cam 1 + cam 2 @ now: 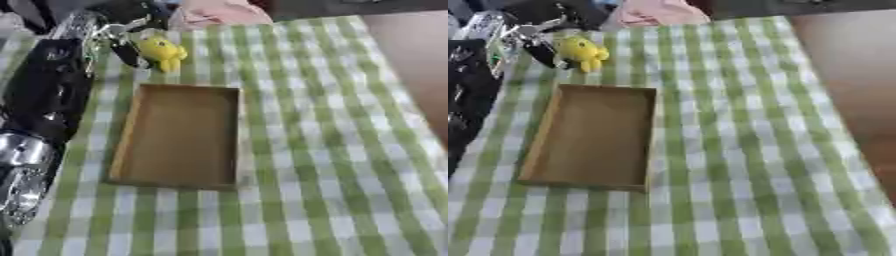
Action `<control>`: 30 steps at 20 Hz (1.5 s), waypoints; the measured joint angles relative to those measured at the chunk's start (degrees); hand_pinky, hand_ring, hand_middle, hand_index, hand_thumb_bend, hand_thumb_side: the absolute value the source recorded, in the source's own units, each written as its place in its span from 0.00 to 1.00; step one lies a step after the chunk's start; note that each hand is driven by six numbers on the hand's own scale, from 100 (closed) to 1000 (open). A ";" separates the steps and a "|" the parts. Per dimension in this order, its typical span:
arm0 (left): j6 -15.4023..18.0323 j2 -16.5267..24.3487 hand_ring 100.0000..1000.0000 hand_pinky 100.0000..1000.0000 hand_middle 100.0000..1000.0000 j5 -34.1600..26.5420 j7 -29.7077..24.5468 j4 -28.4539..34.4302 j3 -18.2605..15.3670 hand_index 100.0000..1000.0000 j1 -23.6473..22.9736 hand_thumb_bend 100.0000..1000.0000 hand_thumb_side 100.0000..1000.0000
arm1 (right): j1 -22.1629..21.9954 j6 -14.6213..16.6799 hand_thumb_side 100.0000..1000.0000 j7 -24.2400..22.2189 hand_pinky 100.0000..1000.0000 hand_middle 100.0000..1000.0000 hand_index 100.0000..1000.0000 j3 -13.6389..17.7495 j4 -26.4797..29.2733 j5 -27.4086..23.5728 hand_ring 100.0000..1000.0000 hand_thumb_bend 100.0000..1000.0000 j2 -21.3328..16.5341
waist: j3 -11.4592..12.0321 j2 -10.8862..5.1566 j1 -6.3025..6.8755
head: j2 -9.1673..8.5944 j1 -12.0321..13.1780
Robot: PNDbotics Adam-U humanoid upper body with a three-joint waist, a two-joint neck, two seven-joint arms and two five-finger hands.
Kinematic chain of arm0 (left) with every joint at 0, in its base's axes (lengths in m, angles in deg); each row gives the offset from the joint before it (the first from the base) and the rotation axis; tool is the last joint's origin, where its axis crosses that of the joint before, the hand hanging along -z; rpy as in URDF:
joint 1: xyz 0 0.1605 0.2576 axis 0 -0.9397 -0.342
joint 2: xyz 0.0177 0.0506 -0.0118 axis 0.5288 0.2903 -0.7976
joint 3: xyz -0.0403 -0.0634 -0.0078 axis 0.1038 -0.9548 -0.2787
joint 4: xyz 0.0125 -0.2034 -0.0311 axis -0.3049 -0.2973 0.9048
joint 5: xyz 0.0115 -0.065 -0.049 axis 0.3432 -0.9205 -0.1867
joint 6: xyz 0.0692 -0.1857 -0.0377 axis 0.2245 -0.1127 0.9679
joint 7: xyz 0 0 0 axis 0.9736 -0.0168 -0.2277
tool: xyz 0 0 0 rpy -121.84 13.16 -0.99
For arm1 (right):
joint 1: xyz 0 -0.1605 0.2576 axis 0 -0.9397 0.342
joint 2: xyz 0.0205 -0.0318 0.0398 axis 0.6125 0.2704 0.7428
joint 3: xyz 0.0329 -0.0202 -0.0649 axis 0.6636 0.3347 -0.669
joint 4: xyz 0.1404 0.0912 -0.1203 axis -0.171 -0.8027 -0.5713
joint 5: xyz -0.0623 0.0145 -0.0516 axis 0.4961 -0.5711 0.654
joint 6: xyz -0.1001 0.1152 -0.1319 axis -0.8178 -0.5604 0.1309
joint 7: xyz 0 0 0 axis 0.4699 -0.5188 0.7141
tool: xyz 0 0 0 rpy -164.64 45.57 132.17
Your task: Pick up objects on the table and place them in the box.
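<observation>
A small yellow soft toy (163, 52) sits just beyond the far rim of a shallow brown cardboard box (184, 145), which lies open and empty on the green-and-white checked tablecloth (332, 150). My left arm runs up the left side of the view, and my left hand (125, 47) sits at the toy's left side with dark fingers curled against it. The picture is blurred there, so the exact hold is hard to make out. My right hand does not show.
A pink bundle (654, 12) lies at the table's far edge. The table's right edge (815, 85) runs diagonally, with brown floor beyond it. My black and silver left forearm (39, 100) covers the table's left strip beside the box.
</observation>
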 measured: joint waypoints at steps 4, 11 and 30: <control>-0.71 0.00 0.84 0.70 0.83 -0.25 -1.01 0.35 -0.55 0.80 0.09 0.39 0.00 | 0.02 0.06 0.61 -0.09 0.67 0.49 0.84 0.00 -0.02 -0.05 0.60 0.00 0.00 | -0.32 0.26 0.21 | -0.27 0.22; -2.17 0.00 0.85 0.70 0.84 1.79 -2.05 0.59 -1.32 0.80 0.50 0.43 0.00 | 0.08 0.22 0.61 -0.25 0.67 0.49 0.84 0.01 -0.07 -0.16 0.60 0.00 0.00 | -0.75 1.07 0.58 | -1.18 0.67; -5.75 0.07 0.77 0.56 0.80 6.63 -4.58 -0.21 -3.02 0.77 1.50 0.34 0.00 | 0.50 0.34 0.62 -0.70 0.67 0.49 0.84 0.03 -0.32 -0.19 0.60 0.00 -0.01 | -1.66 2.63 1.59 | -2.76 1.53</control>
